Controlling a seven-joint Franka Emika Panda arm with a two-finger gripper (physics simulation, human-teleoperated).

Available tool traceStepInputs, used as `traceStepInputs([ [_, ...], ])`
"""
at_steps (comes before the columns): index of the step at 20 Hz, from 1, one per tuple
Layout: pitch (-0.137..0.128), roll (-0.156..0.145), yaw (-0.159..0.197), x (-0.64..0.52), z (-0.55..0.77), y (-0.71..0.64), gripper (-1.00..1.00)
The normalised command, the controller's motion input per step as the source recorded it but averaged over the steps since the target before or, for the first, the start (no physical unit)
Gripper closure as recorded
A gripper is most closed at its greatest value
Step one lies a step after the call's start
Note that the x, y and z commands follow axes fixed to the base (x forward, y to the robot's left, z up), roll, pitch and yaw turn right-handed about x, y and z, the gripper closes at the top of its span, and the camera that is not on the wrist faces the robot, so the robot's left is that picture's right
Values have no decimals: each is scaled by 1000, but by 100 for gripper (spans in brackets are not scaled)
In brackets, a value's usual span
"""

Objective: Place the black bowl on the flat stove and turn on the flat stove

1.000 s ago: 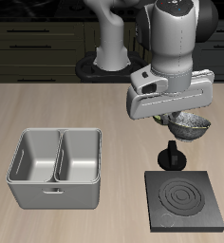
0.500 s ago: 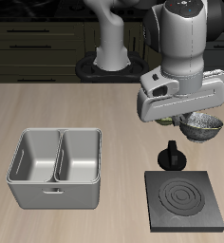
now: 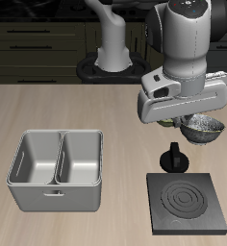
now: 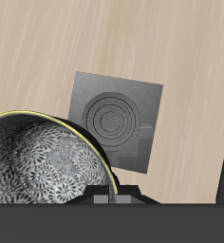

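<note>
- While our gripper [image 3: 189, 123] hangs above the table, its jaws grip the black bowl [image 3: 203, 127] by the rim.
- Below the jaws, nearer the table's front edge, lies the flat stove [image 3: 189, 202], bare.

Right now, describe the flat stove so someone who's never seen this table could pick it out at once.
Start at the wooden table and go to its front edge, beside the grey two-compartment metal tray. The flat stove lies there: a thin dark square plate, marked with concentric burner rings, with a black round knob at its back edge.
</note>
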Motion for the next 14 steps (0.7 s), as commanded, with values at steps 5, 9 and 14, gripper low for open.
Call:
traceStepInputs([
  [5, -13, 1, 5, 25, -2, -87, 100],
  [9, -3, -9, 6, 79, -46, -123, 100],
  [14, -19, 10, 12, 125, -64, -117, 100],
])
